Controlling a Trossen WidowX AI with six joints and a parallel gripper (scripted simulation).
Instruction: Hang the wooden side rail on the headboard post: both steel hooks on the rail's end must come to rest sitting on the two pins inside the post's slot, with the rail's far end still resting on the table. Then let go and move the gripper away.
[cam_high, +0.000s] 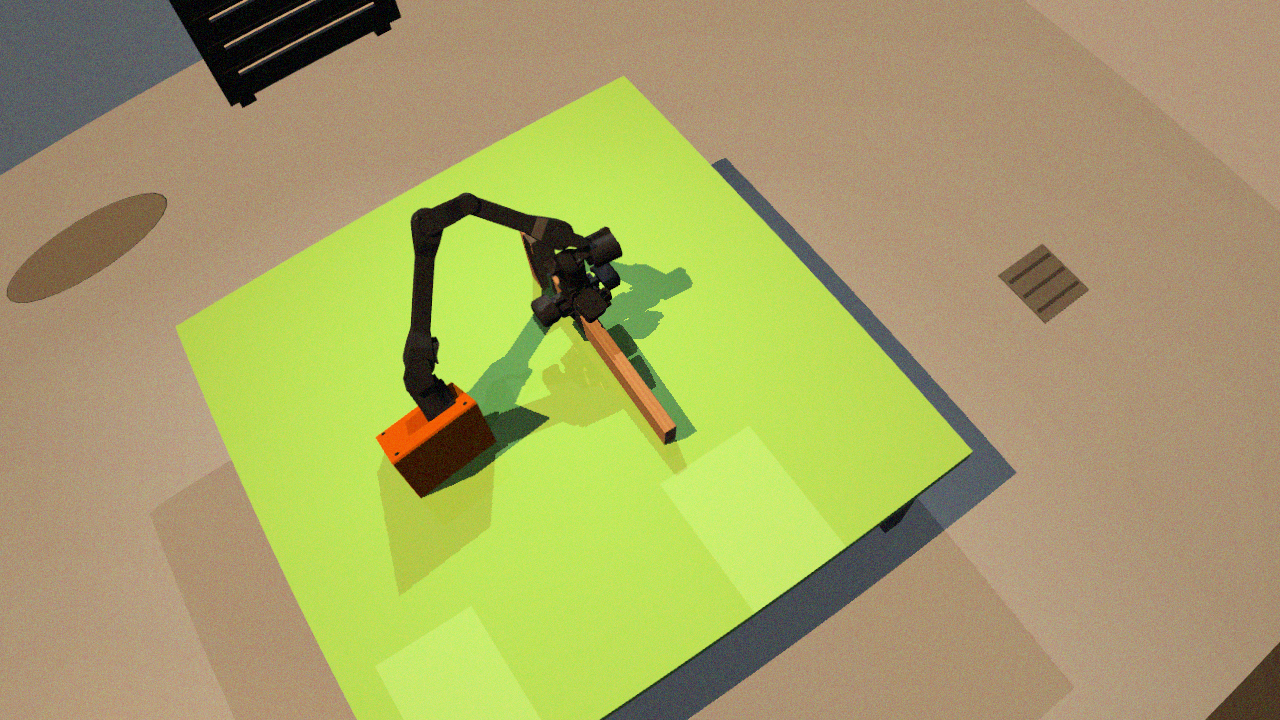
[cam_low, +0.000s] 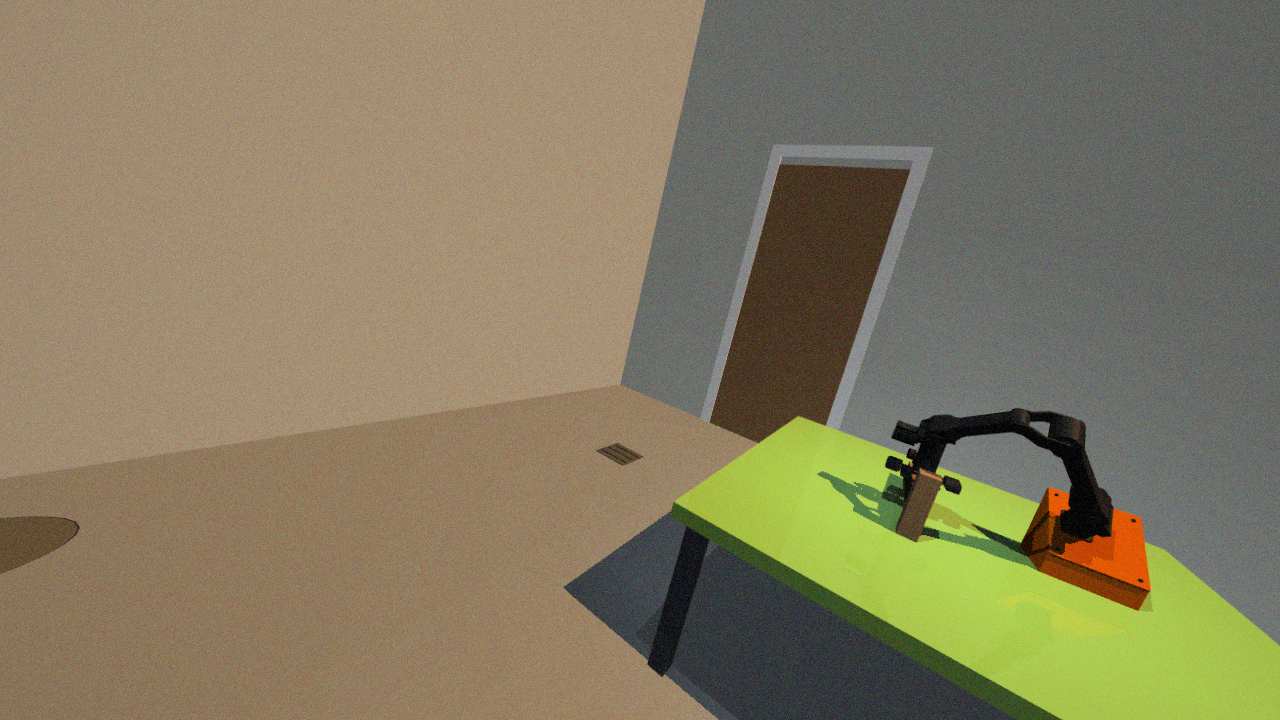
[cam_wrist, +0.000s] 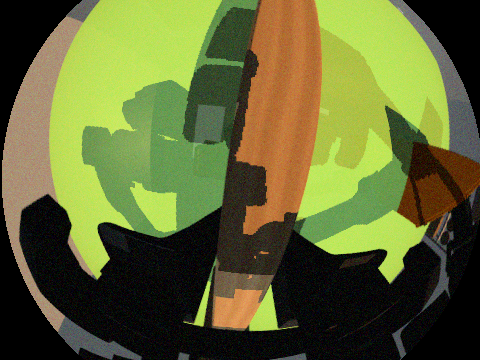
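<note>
The wooden side rail stands on its narrow edge, its far end at or very near the table top. My gripper is shut on the rail, one black finger on each side, toward the end away from the free far end. A narrow strip of brown wood, apparently the headboard post, shows behind the gripper in the top view. The arm and gripper cover most of it. The hooks, the pins and the slot are hidden, so I cannot tell whether the hooks sit on the pins.
The lime-green table carries the arm's orange base block, to the left of the rail in the top view. Arm shadows fall around the rail. A black slatted piece stands on the floor beyond the table.
</note>
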